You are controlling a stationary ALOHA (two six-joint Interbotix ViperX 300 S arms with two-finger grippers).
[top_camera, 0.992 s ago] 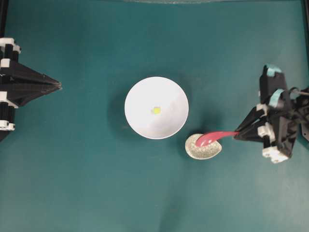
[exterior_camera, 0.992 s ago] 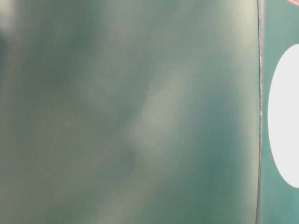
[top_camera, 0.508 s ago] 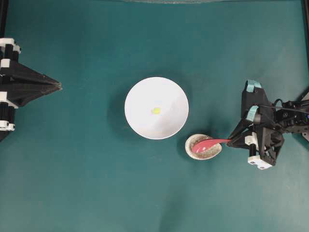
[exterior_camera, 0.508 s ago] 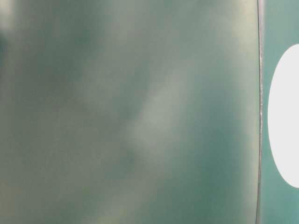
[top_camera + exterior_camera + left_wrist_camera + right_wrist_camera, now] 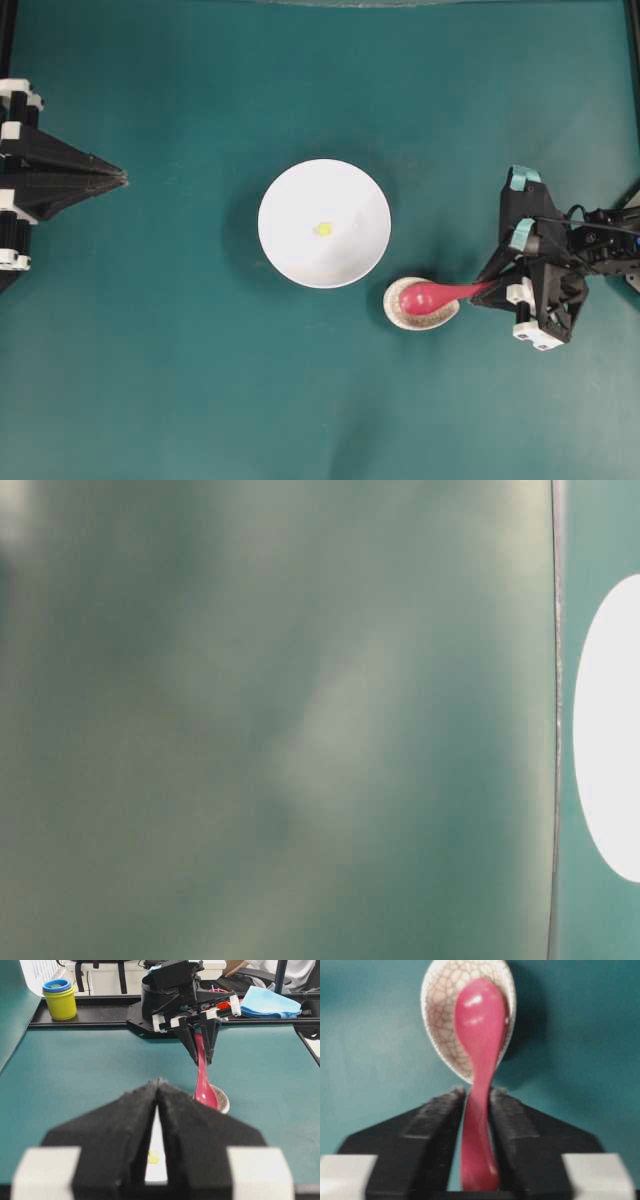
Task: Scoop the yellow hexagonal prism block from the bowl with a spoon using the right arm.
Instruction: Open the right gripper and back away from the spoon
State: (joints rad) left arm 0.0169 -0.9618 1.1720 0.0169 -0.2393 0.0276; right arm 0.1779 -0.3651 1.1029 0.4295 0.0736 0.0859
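The white bowl (image 5: 290, 200) sits mid-table with the yellow hexagonal prism block (image 5: 323, 229) lying in its middle. Just right of it, the pink-red spoon (image 5: 425, 296) lies scoop-down in the small speckled spoon rest (image 5: 440, 315). Its handle runs back between the fingers of my right gripper (image 5: 487, 288). In the right wrist view the gripper (image 5: 476, 1092) stands slightly open around the spoon (image 5: 480, 1025) handle, with a thin gap on the left side. My left gripper (image 5: 125, 178) is shut and empty at the far left, pointing at the bowl.
Beyond the table's far rail, the left wrist view shows a yellow cup with a blue rim (image 5: 59, 997) and a blue cloth (image 5: 265, 1002). The table-level view is mostly a blurred green surface, with the bowl (image 5: 610, 730) at its right edge.
The right arm brought the spoon down and the scoop settled flat into the speckled rest. The right fingers have parted slightly off the handle. The left arm stayed still.
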